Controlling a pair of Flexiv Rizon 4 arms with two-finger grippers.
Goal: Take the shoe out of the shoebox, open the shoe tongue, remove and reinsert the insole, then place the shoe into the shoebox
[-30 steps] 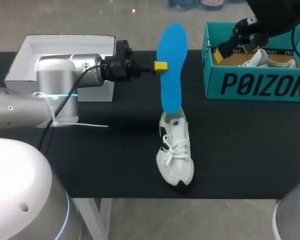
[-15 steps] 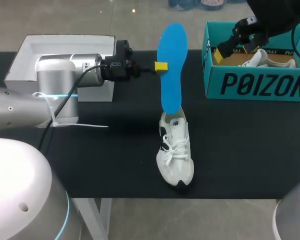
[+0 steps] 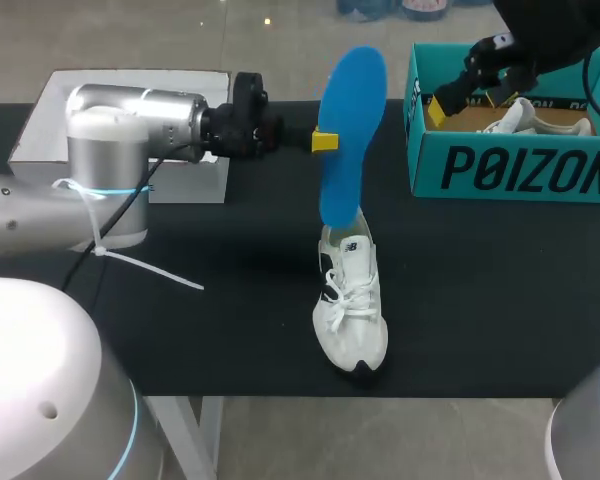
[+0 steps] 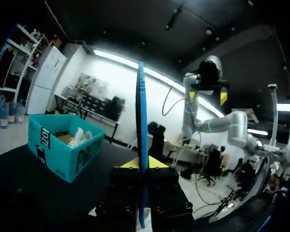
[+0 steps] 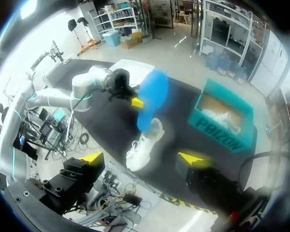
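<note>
A white sneaker [image 3: 350,305] stands on the black table [image 3: 210,300], toe toward the front edge. My left gripper [image 3: 323,140] is shut on the edge of a blue insole [image 3: 348,130], which stands nearly upright with its top leaning right and its lower end at the shoe's opening. In the left wrist view the insole [image 4: 141,135] shows edge-on between the yellow tips of the left gripper [image 4: 143,163]. My right gripper [image 3: 467,105] hangs open, high over the teal shoebox [image 3: 510,170]. From there the right gripper [image 5: 142,158] looks down on the sneaker [image 5: 142,145], the insole [image 5: 150,99] and the shoebox [image 5: 222,121].
A second white shoe [image 3: 530,118] lies inside the teal shoebox at the back right. A white box lid [image 3: 130,95] sits at the back left, partly behind my left arm. A white cable tie hangs from the left arm.
The left wrist has turned and lifted a little, tilting the insole so its top leans to the right. The right arm and the shoe have not moved.
</note>
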